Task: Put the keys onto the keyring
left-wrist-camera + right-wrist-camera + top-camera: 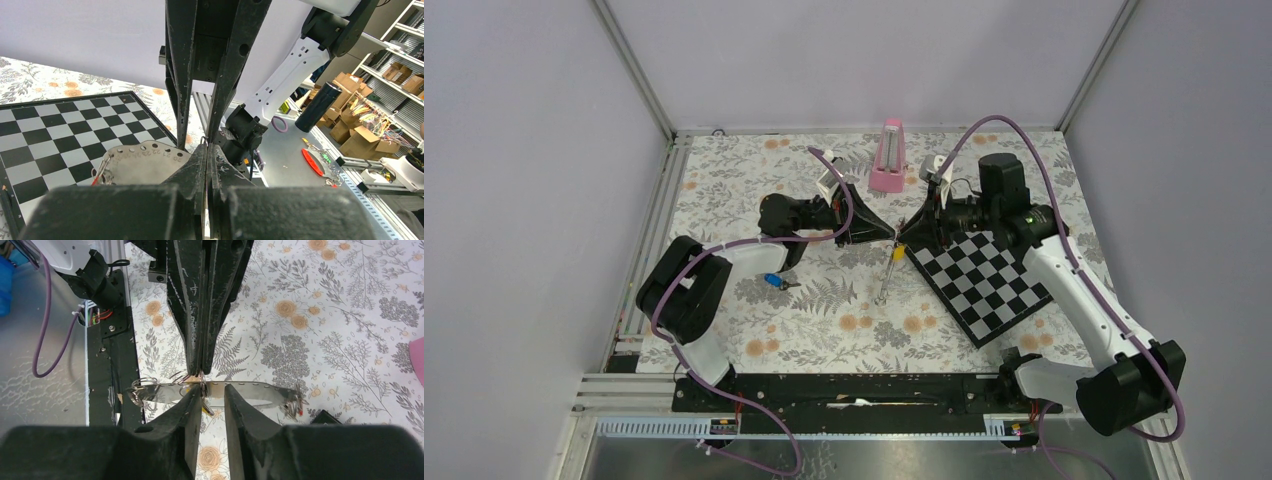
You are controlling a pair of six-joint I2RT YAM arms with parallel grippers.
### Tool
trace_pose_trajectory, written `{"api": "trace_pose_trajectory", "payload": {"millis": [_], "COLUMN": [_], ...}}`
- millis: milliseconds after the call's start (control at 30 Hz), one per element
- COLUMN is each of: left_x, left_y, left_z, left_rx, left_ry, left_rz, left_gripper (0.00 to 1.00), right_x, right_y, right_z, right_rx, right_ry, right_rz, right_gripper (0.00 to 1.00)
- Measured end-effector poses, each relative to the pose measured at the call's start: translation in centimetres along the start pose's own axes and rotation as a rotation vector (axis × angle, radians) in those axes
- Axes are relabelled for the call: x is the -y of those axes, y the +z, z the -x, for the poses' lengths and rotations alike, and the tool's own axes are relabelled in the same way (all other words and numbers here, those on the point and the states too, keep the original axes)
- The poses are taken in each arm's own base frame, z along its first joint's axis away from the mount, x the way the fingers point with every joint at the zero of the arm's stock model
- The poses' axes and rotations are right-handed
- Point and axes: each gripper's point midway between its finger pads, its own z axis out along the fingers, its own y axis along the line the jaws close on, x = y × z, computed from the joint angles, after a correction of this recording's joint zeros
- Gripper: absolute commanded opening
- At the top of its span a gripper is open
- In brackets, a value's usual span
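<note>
My left gripper (886, 232) and right gripper (907, 233) meet tip to tip above the table's middle. The left gripper (207, 146) is shut on a small silver ring of the keyring. The keyring's grey strap (250, 392) with its row of holes hangs from that ring, with a red piece (303, 411) at one end. The yellow key (898, 252) hangs just below the tips, partly hidden behind my right finger in the right wrist view (205, 409). The right gripper (212, 390) is closing around the ring and strap. The blue key (773, 281) lies on the table, left of the grippers.
A pink metronome-like block (888, 155) stands at the back centre. A black-and-white checkerboard (989, 280) lies to the right under my right arm. The table is covered by a floral cloth (824, 320).
</note>
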Motion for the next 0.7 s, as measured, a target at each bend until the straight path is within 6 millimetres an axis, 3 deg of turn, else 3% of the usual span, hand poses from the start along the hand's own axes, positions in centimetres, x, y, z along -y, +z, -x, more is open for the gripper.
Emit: {"api": "trace_pose_trajectory", "payload": {"millis": [67, 167, 200, 367, 533, 700], "left_x": [0.0, 0.0, -0.1, -0.4, -2.1, -4.1], "left_y": [0.0, 0.0, 0.0, -0.1, 0.0, -0.1], "left_z": [0.0, 0.0, 0.0, -0.4, -1.2, -1.6], "left_rx": [0.000, 0.000, 0.000, -0.010, -0.070, -0.169], "left_ry": [0.000, 0.000, 0.000, 0.024, 0.097, 0.158], "left_rz": [0.000, 0.001, 0.001, 0.003, 0.038, 0.088], "left_gripper": [0.00, 0.00, 0.00, 0.01, 0.22, 0.30], "right_x": [-0.1, -0.3, -0.4, -0.6, 0.3, 1.1], "right_y": [0.1, 0.2, 0.2, 0.1, -0.2, -0.6], "right_z": [-0.1, -0.2, -0.3, -0.6, -1.3, -1.4], "right_rx": [0.004, 0.009, 0.009, -0.003, -0.066, -0.141], "right_ry": [0.005, 0.011, 0.016, 0.025, 0.033, -0.004], "right_rz": [0.010, 0.026, 0.031, 0.034, -0.019, -0.086], "right_gripper": [0.20, 0.01, 0.00, 0.00, 0.00, 0.00]}}
